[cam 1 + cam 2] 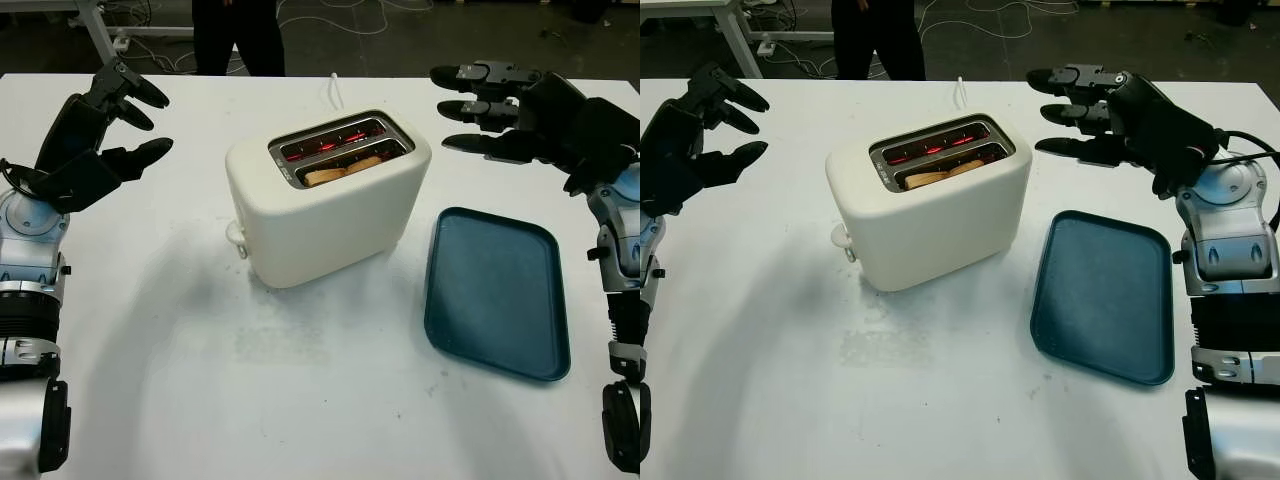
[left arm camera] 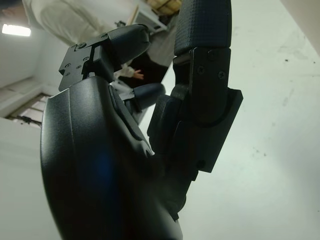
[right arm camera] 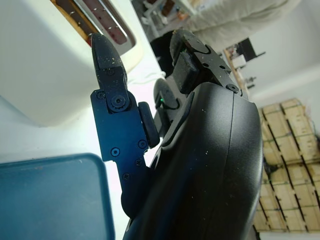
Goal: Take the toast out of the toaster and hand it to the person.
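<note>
Cream toaster [image 1: 325, 195] on white desk [image 1: 300, 380], between both robot hands. Toast [image 1: 340, 169] sits in near slot, elements glowing red. Right robot hand [image 1: 500, 110] raised beyond toaster's right end, holding nothing, fingers apart, pointing toward toaster. Left robot hand [image 1: 105, 125] raised well off toaster's left side, holding nothing. Blue tray [image 1: 497, 290] below right robot hand. Person [image 1: 238, 35] stands beyond desk's far edge.

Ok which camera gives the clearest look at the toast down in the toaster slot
The left eye view: it looks down into the toaster, showing the toast in the nearer slot. The right eye view shows nearly the same. The right wrist view catches the toaster's slots at a glancing angle.
</note>
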